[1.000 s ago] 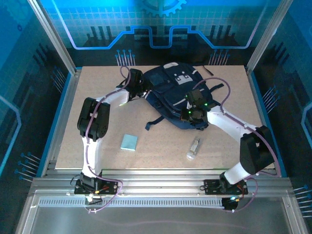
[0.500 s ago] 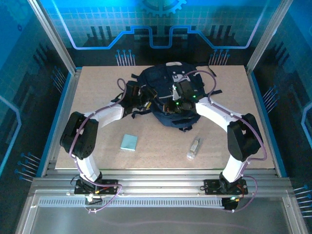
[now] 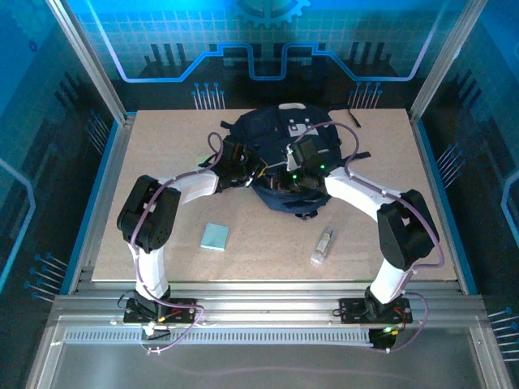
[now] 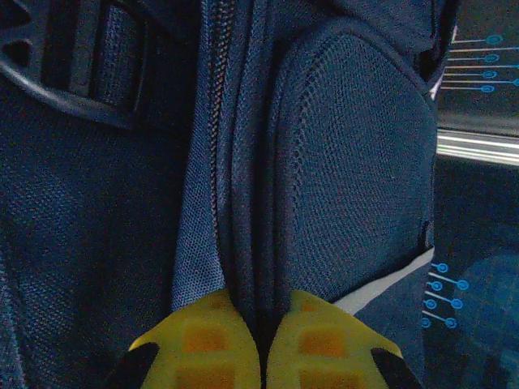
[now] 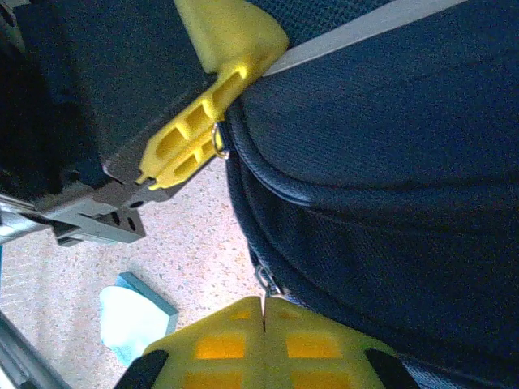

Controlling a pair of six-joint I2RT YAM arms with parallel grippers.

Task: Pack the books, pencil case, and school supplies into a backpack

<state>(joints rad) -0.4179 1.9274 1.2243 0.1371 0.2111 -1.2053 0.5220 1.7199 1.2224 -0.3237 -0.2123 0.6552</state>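
**Both end effectors pinched onto the backpack's near edge**

The backpack point(image 3: 302, 134) lies at the far middle of the surface point(image 3: 154, 170), its white patch facing up. Both arms reach in to its near side.

The left end effector point(image 4: 259, 328) has its yellow fingers pressed together with only a thin dark slit between them. A raised fold of navy fabric beside the zipper line runs straight down into that slit, so it is clamped on the backpack's seam. In the right wrist view the same fingers show at the bag's edge, with a small metal ring point(image 5: 218, 139) touching their side.

The right end effector point(image 5: 263, 314) is also closed, its two pads meeting flush. A small metal zipper pull point(image 5: 268, 281) hangs from the bag's rim and reaches the fingertips. It appears pinched there, though the contact itself is hidden by the tips.

Nearer the arm bases, the pale teal pad point(image 3: 215, 236) lies flat on the surface left of centre. The clear-white tube point(image 3: 323, 245) lies to the right of it. Both are well apart from the backpack and touch neither end effector.
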